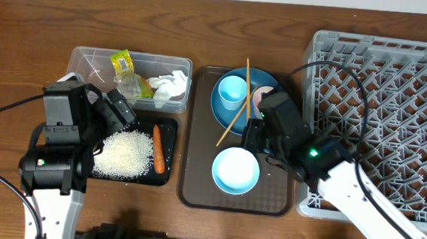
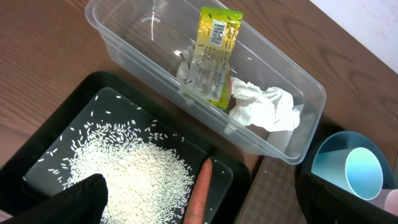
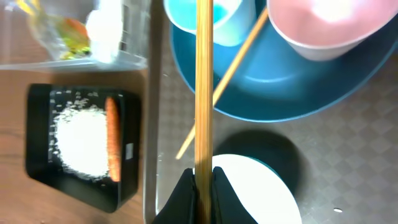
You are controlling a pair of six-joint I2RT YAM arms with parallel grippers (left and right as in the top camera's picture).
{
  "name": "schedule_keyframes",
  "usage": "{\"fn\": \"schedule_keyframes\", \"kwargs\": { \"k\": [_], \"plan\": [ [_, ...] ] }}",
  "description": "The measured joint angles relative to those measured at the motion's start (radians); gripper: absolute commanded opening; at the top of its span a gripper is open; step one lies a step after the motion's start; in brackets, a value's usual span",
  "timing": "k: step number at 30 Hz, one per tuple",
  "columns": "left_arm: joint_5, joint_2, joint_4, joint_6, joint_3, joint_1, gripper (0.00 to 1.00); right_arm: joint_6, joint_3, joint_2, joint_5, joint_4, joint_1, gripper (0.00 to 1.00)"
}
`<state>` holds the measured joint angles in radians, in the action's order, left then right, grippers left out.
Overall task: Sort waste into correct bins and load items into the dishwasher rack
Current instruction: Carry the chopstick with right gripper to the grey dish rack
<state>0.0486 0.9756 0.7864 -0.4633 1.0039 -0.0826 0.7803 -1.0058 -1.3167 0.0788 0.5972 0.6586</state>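
Right jaws clamped on one chopstick (image 3: 203,87) near its end; stick runs up frame centre over the plate (image 3: 292,102). Second chopstick (image 3: 231,65) lies slanted across the plate by the blue cup (image 3: 205,15). Left jaws wide apart over rice (image 2: 130,171) in the black tray (image 2: 50,118). Step looks like stick to clear bin, upper left of overhead frame. Lift straight up, keep it level, clear the pink cup (image 3: 323,25) and rack wall, lay it across the lattice so it can't drop through.

Lab test bench: robot arms (image 1: 58,135), wooden table (image 1: 15,53), dishwasher rack (image 1: 396,94).
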Motion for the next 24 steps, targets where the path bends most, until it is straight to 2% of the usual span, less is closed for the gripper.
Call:
{"fn": "schedule_keyframes", "kwargs": {
  "k": [7,18,24],
  "plan": [
    [0.0,0.0,0.0,0.0,0.0,0.0,0.99,-0.102,-0.001,0.076,0.005,0.012,0.0,0.01],
    [0.0,0.0,0.0,0.0,0.0,0.0,0.99,-0.57,-0.002,0.082,0.216,-0.031,0.0,0.01],
    [0.0,0.0,0.0,0.0,0.0,0.0,0.99,-0.746,-0.002,0.076,0.294,-0.029,0.011,0.01]
  ]
}}
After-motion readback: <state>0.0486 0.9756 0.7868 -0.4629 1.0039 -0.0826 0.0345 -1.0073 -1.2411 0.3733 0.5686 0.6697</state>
